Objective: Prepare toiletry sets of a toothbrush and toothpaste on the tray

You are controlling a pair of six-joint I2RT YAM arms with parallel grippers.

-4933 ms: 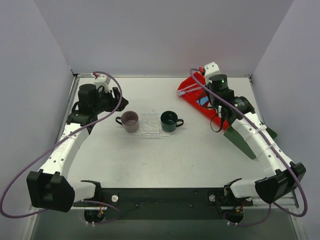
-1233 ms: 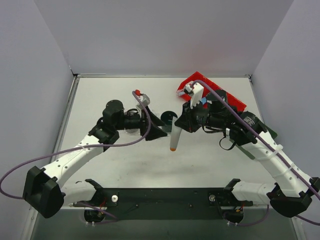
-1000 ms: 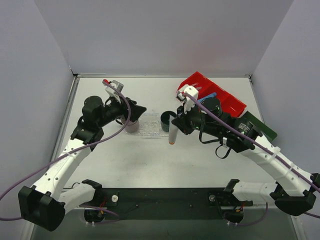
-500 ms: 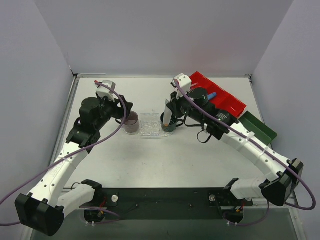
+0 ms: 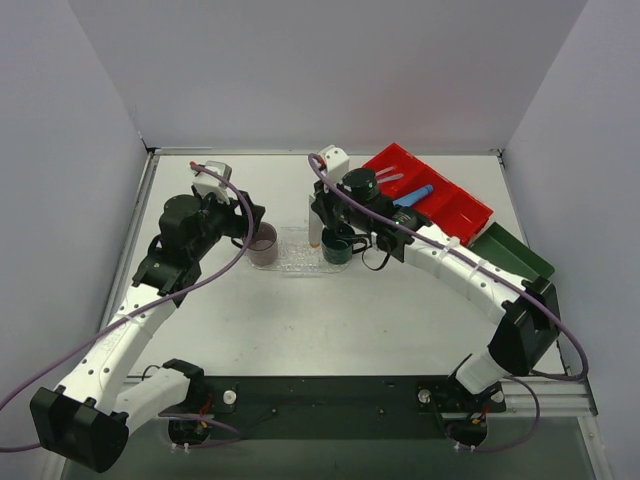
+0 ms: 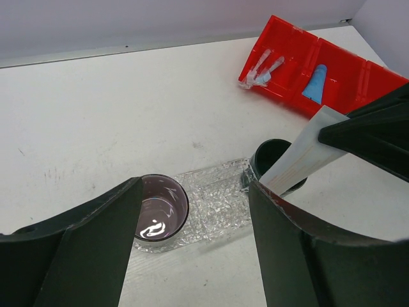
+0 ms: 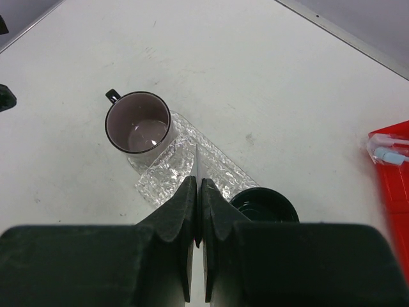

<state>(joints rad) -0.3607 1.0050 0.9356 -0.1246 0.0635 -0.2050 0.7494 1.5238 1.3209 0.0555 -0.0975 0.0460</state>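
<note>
My right gripper (image 5: 322, 208) is shut on the white toothpaste tube (image 5: 314, 228) and holds it upright, cap down, over the clear glittery tray (image 5: 298, 262), between the mauve cup (image 5: 262, 243) and the dark green mug (image 5: 338, 249). In the right wrist view the tube (image 7: 197, 167) shows edge-on between the closed gripper (image 7: 197, 183), above the tray (image 7: 167, 167). My left gripper (image 5: 246, 214) is open and empty, just behind the mauve cup (image 6: 157, 208). The blue tube (image 5: 414, 194) and wrapped toothbrushes (image 5: 389, 180) lie in the red bin (image 5: 450, 208).
Both cups stand on the ends of the tray (image 6: 220, 203). The red compartmented bin (image 6: 332, 54) sits at the back right, and a dark green rectangular tray (image 5: 515, 256) lies to its right. The right arm stretches across the table's middle.
My right gripper has carried the white tube leftward, from above the dark green mug to over the tray's middle. My left gripper has stayed by the mauve cup.
</note>
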